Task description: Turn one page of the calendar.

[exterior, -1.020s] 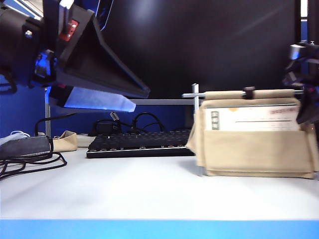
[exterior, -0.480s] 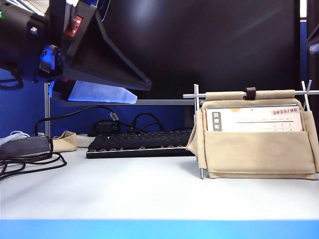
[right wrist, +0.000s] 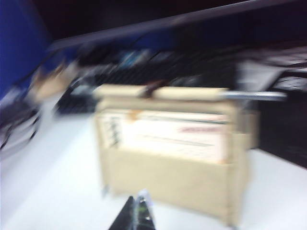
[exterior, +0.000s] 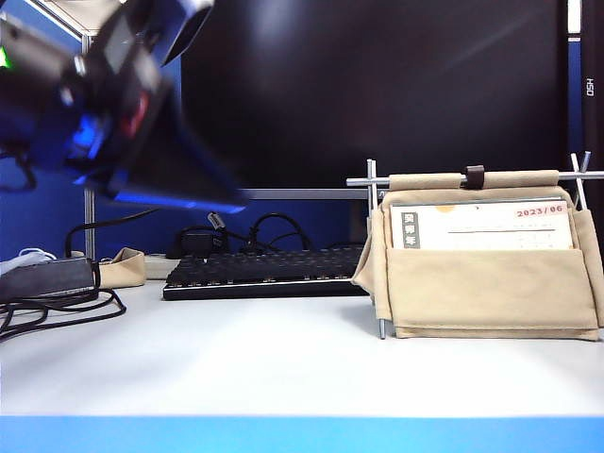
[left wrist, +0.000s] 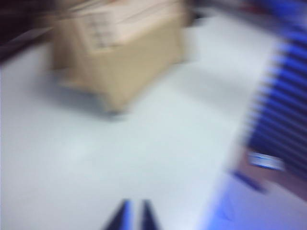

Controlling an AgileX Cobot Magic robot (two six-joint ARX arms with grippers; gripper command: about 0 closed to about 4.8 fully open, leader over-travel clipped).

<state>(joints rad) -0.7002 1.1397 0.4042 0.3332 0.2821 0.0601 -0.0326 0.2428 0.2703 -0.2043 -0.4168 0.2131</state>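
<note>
The calendar (exterior: 486,283) stands at the right of the table, a beige pouch hung on a silver rod frame (exterior: 425,180) with a dark strap (exterior: 473,176). Its front sheet (exterior: 491,226) reads 2023/06; the page is in plain sight. My left gripper (exterior: 222,198) hovers blurred at the upper left, far from the calendar. In the left wrist view this gripper (left wrist: 133,213) has its fingers nearly together, nothing between them, and the calendar (left wrist: 120,52) is a blur beyond. My right gripper (right wrist: 136,206) is shut and empty, a short way in front of the calendar (right wrist: 172,158); the exterior view does not show it.
A black monitor (exterior: 377,85) fills the background behind a dark keyboard (exterior: 264,274). Cables and a grey block (exterior: 47,283) lie at the left with a small beige item (exterior: 123,267). The table's blue front edge (exterior: 302,434) runs along the bottom.
My right gripper left the calendar's right end and went out of the exterior view. My left gripper, half open before, closed and turned while staying at the upper left.
</note>
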